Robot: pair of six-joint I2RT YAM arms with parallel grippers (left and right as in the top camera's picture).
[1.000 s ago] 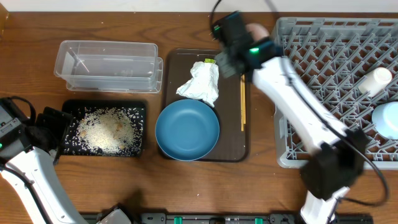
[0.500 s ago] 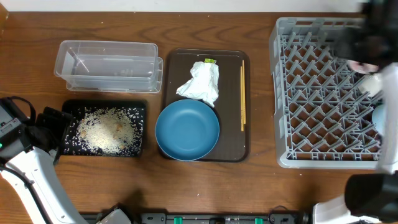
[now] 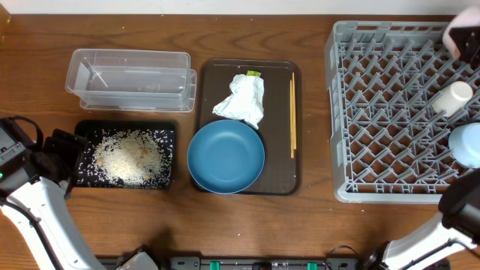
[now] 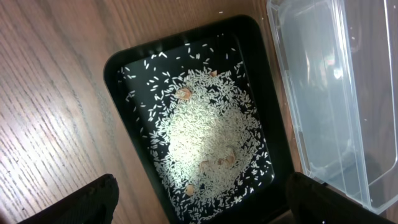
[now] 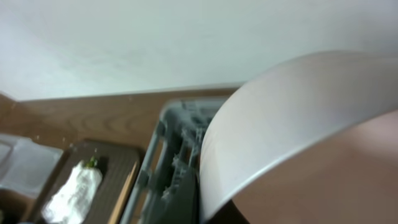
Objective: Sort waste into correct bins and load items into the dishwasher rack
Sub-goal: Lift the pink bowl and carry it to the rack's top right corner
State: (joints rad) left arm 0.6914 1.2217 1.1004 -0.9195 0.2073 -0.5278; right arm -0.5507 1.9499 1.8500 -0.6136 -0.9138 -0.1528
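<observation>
Right pincer, fingers hidden, is closed tight on the pinkish-white cup [image 3: 462, 34], over the rack's [image 3: 390, 112] far right corner; free pegs lie just below. My left pincer [image 4: 199, 202], wide open and empty, is well apart.

I'm at what looks like a test bench dressed as a canteen dish-return: bare wooden table [image 3: 45, 30], plain white wall [image 5: 124, 37] behind, commercial grey dishwasher rack [image 3: 390, 112] at its right end, brown serving tray [image 3: 277, 150] mid-table.
</observation>
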